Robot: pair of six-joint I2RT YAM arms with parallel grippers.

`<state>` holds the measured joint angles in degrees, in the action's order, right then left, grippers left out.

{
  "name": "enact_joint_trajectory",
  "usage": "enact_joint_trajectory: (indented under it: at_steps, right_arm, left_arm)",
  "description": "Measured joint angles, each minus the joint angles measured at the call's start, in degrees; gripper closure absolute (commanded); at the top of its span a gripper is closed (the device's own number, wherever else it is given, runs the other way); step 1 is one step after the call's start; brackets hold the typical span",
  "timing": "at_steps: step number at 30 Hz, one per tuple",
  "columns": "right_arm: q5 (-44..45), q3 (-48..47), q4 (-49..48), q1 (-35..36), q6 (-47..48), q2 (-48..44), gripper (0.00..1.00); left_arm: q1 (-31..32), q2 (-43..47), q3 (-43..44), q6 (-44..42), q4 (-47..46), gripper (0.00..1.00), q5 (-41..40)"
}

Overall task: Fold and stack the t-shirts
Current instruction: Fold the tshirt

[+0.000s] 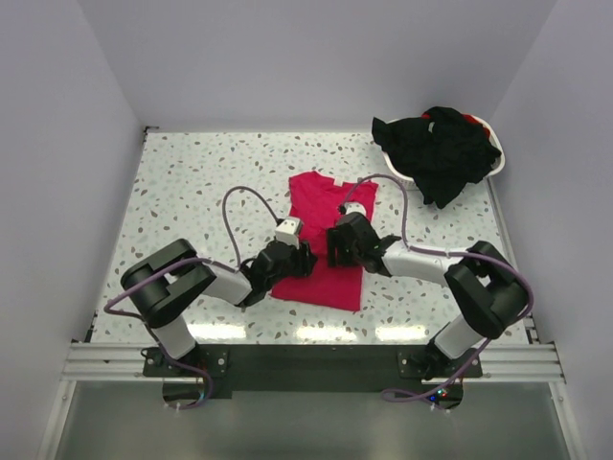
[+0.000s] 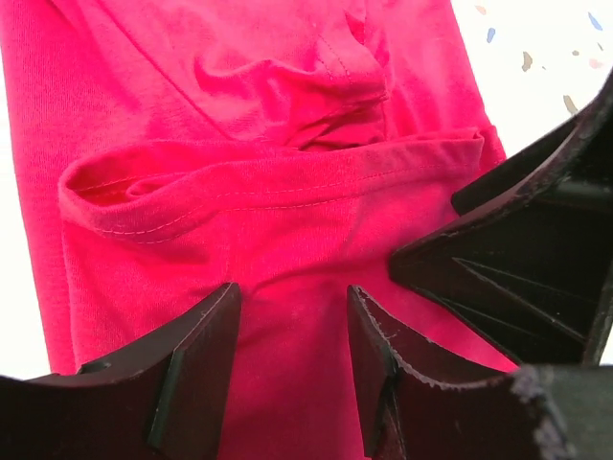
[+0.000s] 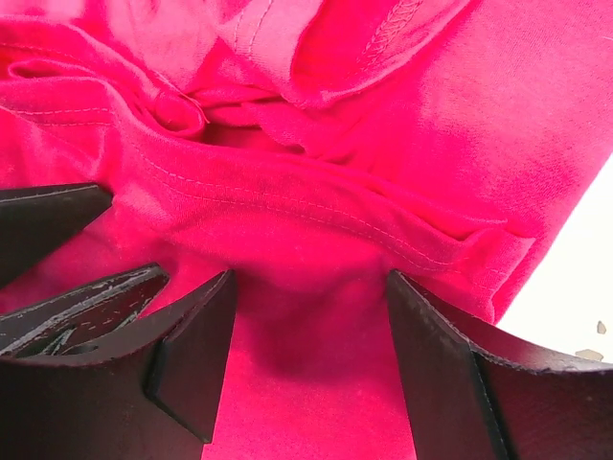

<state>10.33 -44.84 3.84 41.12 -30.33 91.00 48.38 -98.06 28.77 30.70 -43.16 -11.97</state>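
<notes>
Both low: left gripper (image 2: 292,295), right gripper (image 3: 311,283) (parted), on red t-shirt (image 1: 329,203).

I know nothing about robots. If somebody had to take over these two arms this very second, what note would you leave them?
Left gripper: half open, fingers down on the red t-shirt near its middle.
Right gripper: open, on the same shirt, close beside the left one, facing a bunched seam fold.
Things: the red t-shirt lies lengthwise on the table, collar at the far end. The black t-shirts are heaped in the white basket at the far right corner.
Done: the red shirt is out and laid down. No finished fold or stack shows.
Left: finish folding the red shirt, then fold and stack the black ones.
</notes>
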Motion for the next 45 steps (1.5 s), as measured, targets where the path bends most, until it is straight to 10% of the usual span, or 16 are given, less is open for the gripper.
enact_joint_trajectory:
  at_steps: [18, 28, 45]
  right_arm:
    - [-2.34, 7.04, 4.42, 6.19, -5.46, -10.21, 0.3]
    - [-2.95, -21.7, 8.98, 3.04, 4.48, -1.16, 0.34]
    - [-17.68, -57.77, 6.88, -7.58, 17.84, 38.88, 0.4]
  left_arm:
    - [4.37, 19.41, -10.69, 8.02, 11.58, 0.36, -2.91]
    - [2.23, 48.22, -7.96, 4.37, 31.58, 0.3, -17.44]
    - [-8.07, 17.05, -0.92, -0.55, 8.96, 0.33, -0.46]
